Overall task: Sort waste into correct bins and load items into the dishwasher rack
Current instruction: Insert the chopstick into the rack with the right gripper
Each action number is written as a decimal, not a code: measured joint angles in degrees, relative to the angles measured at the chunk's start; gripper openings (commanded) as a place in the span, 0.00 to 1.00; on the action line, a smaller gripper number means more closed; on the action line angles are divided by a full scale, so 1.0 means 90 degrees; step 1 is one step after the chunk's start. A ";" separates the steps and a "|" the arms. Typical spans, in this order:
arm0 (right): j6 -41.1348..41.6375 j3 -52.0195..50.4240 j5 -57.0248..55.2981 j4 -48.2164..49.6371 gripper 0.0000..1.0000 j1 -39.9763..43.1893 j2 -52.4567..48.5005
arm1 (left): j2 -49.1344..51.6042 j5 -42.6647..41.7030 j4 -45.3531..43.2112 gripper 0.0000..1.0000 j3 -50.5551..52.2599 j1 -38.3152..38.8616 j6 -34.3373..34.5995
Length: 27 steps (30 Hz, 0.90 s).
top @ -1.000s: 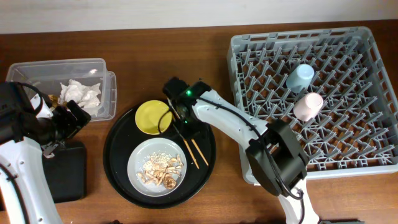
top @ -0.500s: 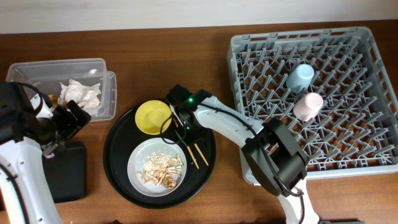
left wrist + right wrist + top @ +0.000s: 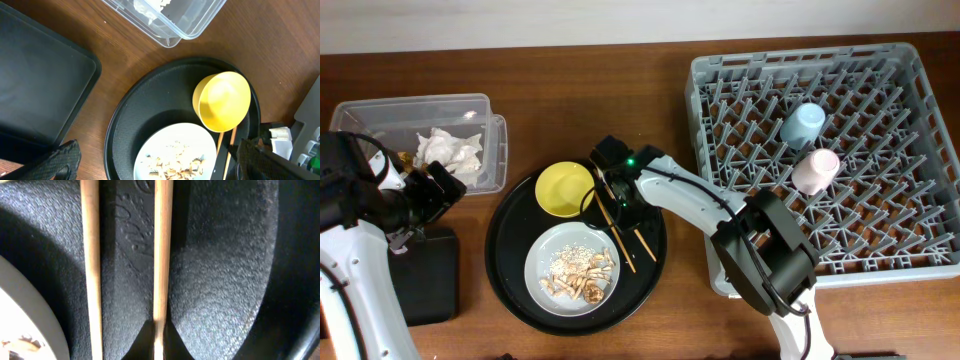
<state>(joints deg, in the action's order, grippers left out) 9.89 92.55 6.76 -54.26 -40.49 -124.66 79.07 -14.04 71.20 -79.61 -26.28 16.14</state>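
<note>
Two wooden chopsticks [image 3: 625,235] lie on the round black tray [image 3: 510,250], right of the yellow bowl [image 3: 566,188]. My right gripper [image 3: 620,195] is down on their upper ends. In the right wrist view it [image 3: 159,335] is shut on the right chopstick [image 3: 162,255], while the left chopstick [image 3: 91,255] lies free beside it. The grey-white plate [image 3: 542,262] holds beige crumbs [image 3: 580,272]. My left gripper [image 3: 160,165] hangs open and empty above the table, left of the round tray. The clear box [image 3: 380,115] holds white tissues [image 3: 448,150].
The grey dishwasher rack [image 3: 860,220] fills the right side, with a light-blue cup [image 3: 803,122] and a pink cup [image 3: 816,170] standing in it. A shallow black rectangular tray [image 3: 430,280] lies at the lower left under my left arm.
My right gripper has closed on one chopstick after lowering slightly onto the pair. The left arm has not moved.
</note>
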 measured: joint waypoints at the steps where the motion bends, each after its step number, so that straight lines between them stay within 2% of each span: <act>1: 0.0053 0.0092 0.0022 -0.0129 0.04 0.0041 0.0000 | 0.0000 0.0000 -0.0002 0.99 0.0000 0.0000 0.0000; 9: 0.0240 0.1207 0.0066 -0.1001 0.04 0.1277 0.0760 | 0.0000 0.0000 0.0000 0.99 0.0000 0.0000 0.0000; 13: 0.0238 0.1455 0.0068 -0.1338 0.04 0.2470 0.1452 | 0.0000 0.0000 0.0000 0.99 0.0000 0.0000 0.0000; 17: -0.0022 0.1455 0.0206 -0.1642 0.04 0.3412 0.1540 | 0.0000 0.0000 0.0000 0.99 0.0000 0.0000 0.0000; 25: -0.0792 0.1455 -0.0041 -0.1693 0.05 0.3978 0.1518 | 0.0000 0.0000 0.0000 0.99 0.0000 0.0000 0.0000; 26: -0.0833 0.1455 -0.0085 -0.1664 0.11 0.3995 0.1481 | 0.0000 0.0000 0.0000 0.99 0.0000 0.0000 0.0000; 27: -0.0857 0.1455 -0.0107 -0.1649 0.27 0.3997 0.1430 | 0.0000 0.0000 0.0000 0.99 0.0000 0.0000 0.0000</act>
<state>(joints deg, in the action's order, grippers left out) 2.17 105.65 5.80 -69.10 -4.51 -111.79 79.07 -14.04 71.20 -79.61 -26.28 16.14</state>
